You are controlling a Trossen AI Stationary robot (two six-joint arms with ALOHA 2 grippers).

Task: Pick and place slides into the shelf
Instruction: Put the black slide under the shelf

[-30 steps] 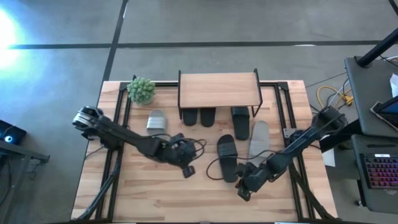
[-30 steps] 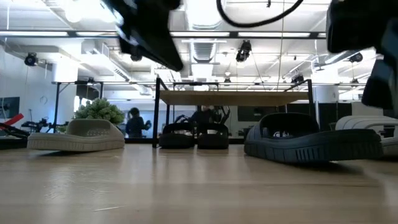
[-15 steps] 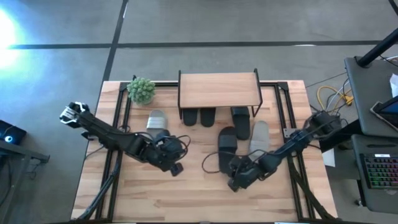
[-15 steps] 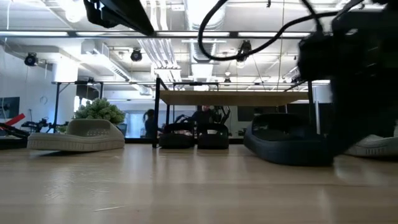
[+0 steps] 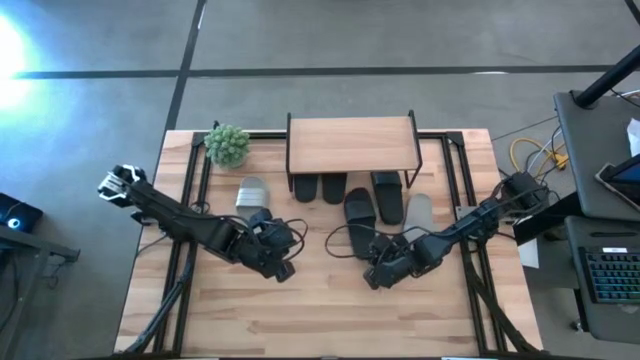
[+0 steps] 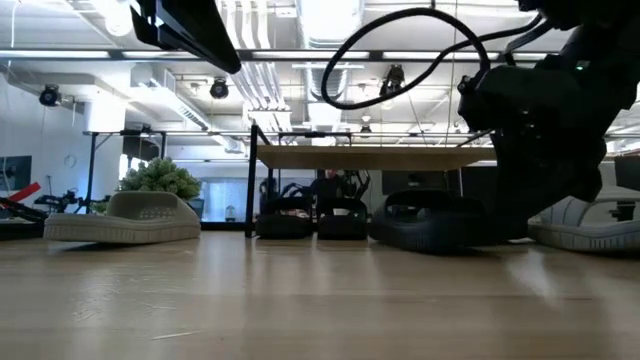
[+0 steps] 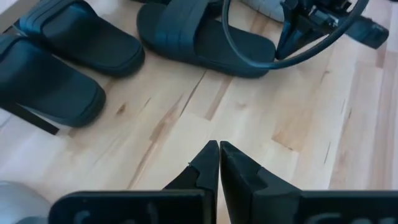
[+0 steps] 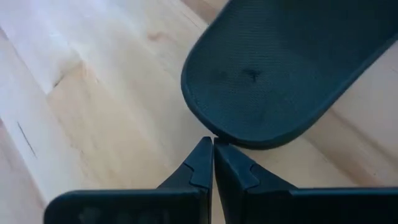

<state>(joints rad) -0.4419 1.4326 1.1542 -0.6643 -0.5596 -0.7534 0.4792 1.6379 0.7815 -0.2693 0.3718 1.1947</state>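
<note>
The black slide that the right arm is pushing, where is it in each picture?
High view: the black slide lies just in front of the shelf, with the right gripper at its heel.
Low view: it sits right of centre, under the shelf's edge.
Left wrist view: near the top, past the shut left gripper.
Right wrist view: its heel fills the upper right.
Shared landmark: the two black slides under the shelf.
</note>
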